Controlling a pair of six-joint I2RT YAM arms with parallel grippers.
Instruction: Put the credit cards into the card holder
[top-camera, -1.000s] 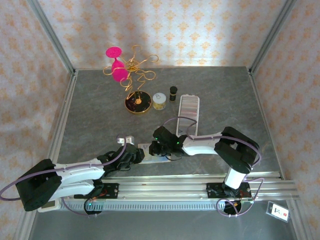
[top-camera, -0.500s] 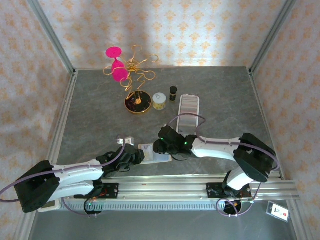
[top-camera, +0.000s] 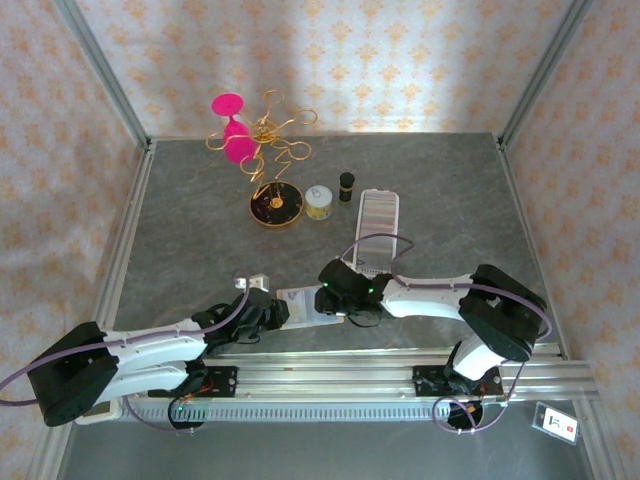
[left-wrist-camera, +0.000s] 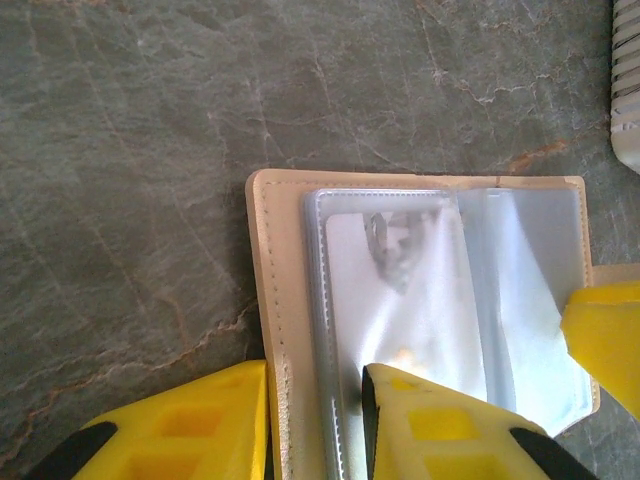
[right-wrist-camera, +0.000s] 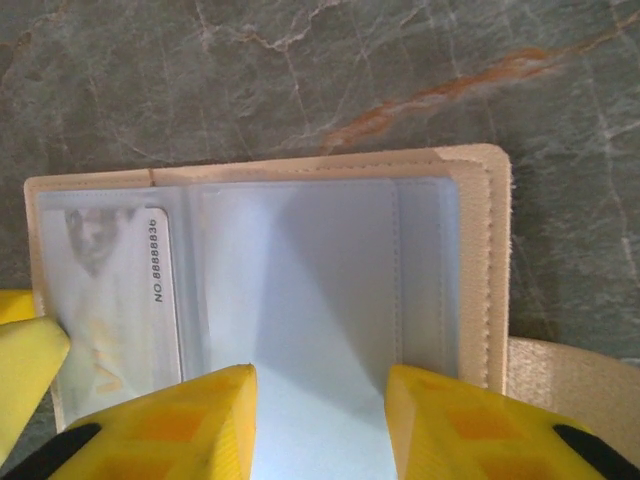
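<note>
The cream-beige card holder (top-camera: 303, 304) lies open and flat near the table's front edge. In the left wrist view its left cover edge (left-wrist-camera: 268, 300) sits between the fingers of my left gripper (left-wrist-camera: 315, 375), which is still partly open around it. A whitish credit card (left-wrist-camera: 390, 290) with small marks sits in the left clear sleeve; its printed number shows in the right wrist view (right-wrist-camera: 110, 300). The right sleeve is empty. My right gripper (right-wrist-camera: 320, 375) stands open over it, fingers apart on either side. The strap tab (right-wrist-camera: 570, 380) sticks out to the right.
At the back stand a gold wire stand with a pink wine glass, a small yellow jar (top-camera: 319, 203) and a dark bottle (top-camera: 347, 185). A long clear ribbed case (top-camera: 378, 225) lies just beyond the right arm. Metal rails (top-camera: 400, 365) run along the near edge.
My right gripper's jaws have spread apart, and that arm has shifted a little to the right. My left gripper has stayed partly open around the card holder's edge.
</note>
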